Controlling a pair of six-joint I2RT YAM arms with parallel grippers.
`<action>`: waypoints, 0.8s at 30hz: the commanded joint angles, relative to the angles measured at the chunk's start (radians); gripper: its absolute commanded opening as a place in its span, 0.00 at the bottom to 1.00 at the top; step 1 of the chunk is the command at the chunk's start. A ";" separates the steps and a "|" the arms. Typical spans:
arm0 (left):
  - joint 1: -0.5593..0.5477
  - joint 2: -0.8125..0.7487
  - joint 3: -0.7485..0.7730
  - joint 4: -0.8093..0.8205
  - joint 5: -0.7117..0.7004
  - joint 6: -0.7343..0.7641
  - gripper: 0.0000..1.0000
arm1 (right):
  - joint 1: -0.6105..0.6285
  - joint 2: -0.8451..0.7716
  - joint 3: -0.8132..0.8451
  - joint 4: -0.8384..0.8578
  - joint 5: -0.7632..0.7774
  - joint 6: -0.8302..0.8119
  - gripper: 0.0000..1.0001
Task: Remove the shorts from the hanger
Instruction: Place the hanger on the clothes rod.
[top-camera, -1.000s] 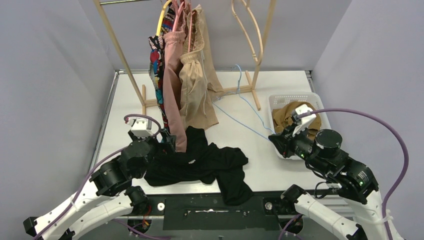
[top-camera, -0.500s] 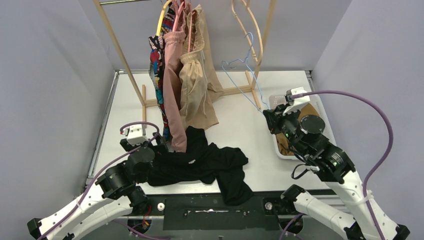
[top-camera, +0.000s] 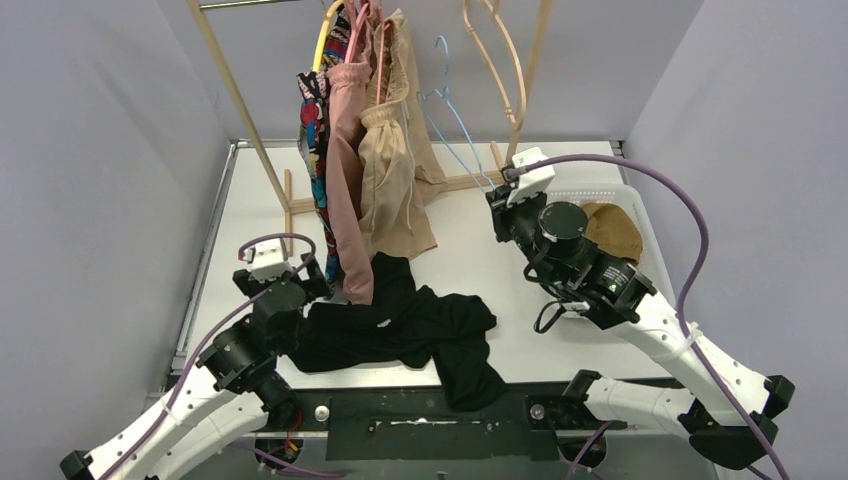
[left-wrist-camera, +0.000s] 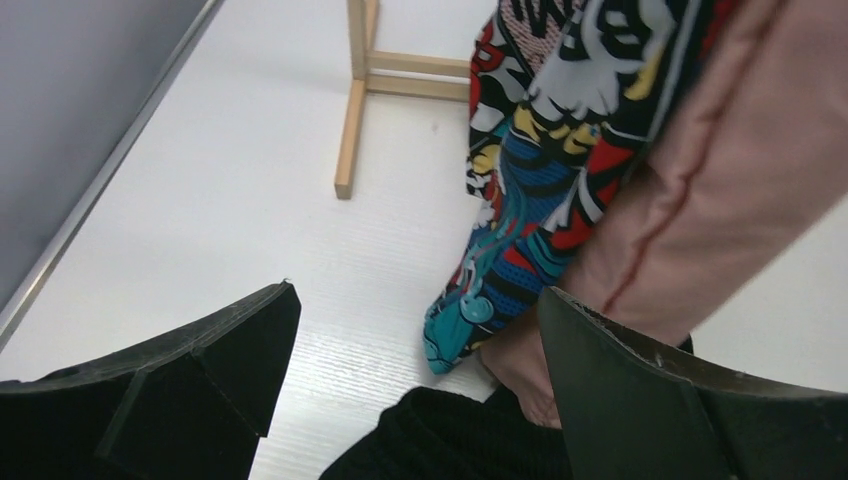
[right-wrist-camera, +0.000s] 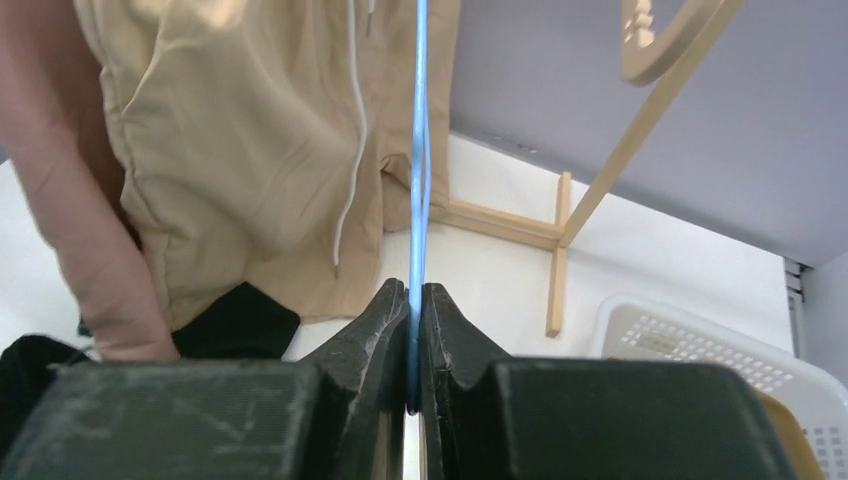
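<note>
Comic-print shorts (top-camera: 313, 140), dusty pink shorts (top-camera: 346, 180) and beige shorts (top-camera: 392, 175) hang on hangers from the wooden rack (top-camera: 235, 95). Black shorts (top-camera: 410, 325) lie crumpled on the table in front. Tan-brown shorts (top-camera: 612, 232) lie in the white basket (top-camera: 635, 205). My right gripper (top-camera: 497, 205) is shut on an empty blue wire hanger (top-camera: 452, 125) and holds it up beside the beige shorts; the wire shows between the jaws in the right wrist view (right-wrist-camera: 417, 180). My left gripper (left-wrist-camera: 415, 340) is open and empty, low at the hems of the comic-print (left-wrist-camera: 520, 200) and pink (left-wrist-camera: 700, 180) shorts.
An empty wooden hanger (top-camera: 500, 55) hangs at the rack's right end. The rack's wooden foot (left-wrist-camera: 350, 110) stands on the table to the left of the hanging shorts. Grey walls close in the table on three sides.
My right arm has raised the blue hanger, already held in the air, a little further and swung it left, from by the basket towards the rack. My left gripper has drawn back slightly from the black shorts.
</note>
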 joint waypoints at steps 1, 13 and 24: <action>0.145 0.003 0.007 0.088 0.156 0.040 0.91 | -0.002 0.022 0.073 0.126 0.092 -0.044 0.00; 0.510 0.043 0.026 0.111 0.317 0.004 0.91 | -0.050 0.119 0.256 0.109 0.055 -0.113 0.00; 0.508 0.097 0.029 0.140 0.363 0.065 0.91 | -0.177 0.287 0.500 0.010 -0.055 -0.093 0.00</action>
